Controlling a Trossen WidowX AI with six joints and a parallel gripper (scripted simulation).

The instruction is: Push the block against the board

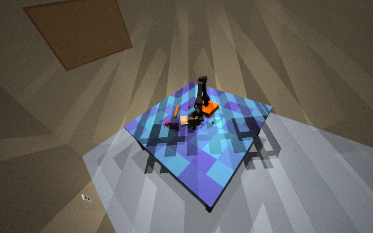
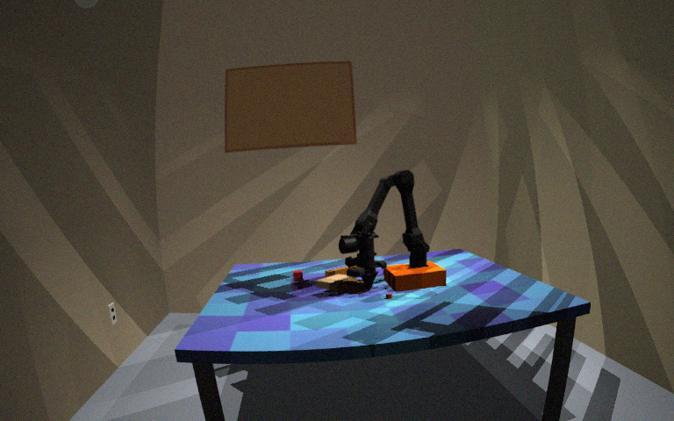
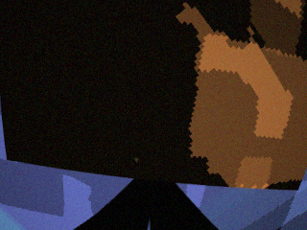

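Currently, the gripper (image 1: 200, 119) (image 2: 369, 286) (image 3: 153, 179) has its fingers together with nothing between them. It points down, low over the patterned table (image 1: 196, 167) (image 2: 263, 320). Clock directions refer to the top view, with 12 o'clock at its upper edge.

The brown piece (image 1: 193, 119) (image 2: 354, 284) (image 3: 225, 103), apparently the square block, lies flat just beside the gripper, at its 9 o'clock. Contact between gripper and piece cannot be confirmed. The pale piece (image 1: 183, 120) (image 2: 332, 281), apparently the board, lies flat at 9 o'clock of the brown piece. Shadow covers the joint; full side contact and edge alignment cannot be verified.

Surrounding items, referenced to the pale piece:
- Orange bar (image 1: 176, 111) (image 2: 334, 271): near, between 10 and 11 o'clock.
- Red object (image 1: 166, 123) (image 2: 297, 275): near, about 9 o'clock.
- Small red item (image 1: 212, 122) (image 2: 389, 296): about 3 o'clock, beyond the gripper.
- Orange base block (image 1: 211, 108) (image 2: 416, 278): between 2 and 3 o'clock, with the arm (image 1: 202, 88) (image 2: 408, 205) mounted on top.
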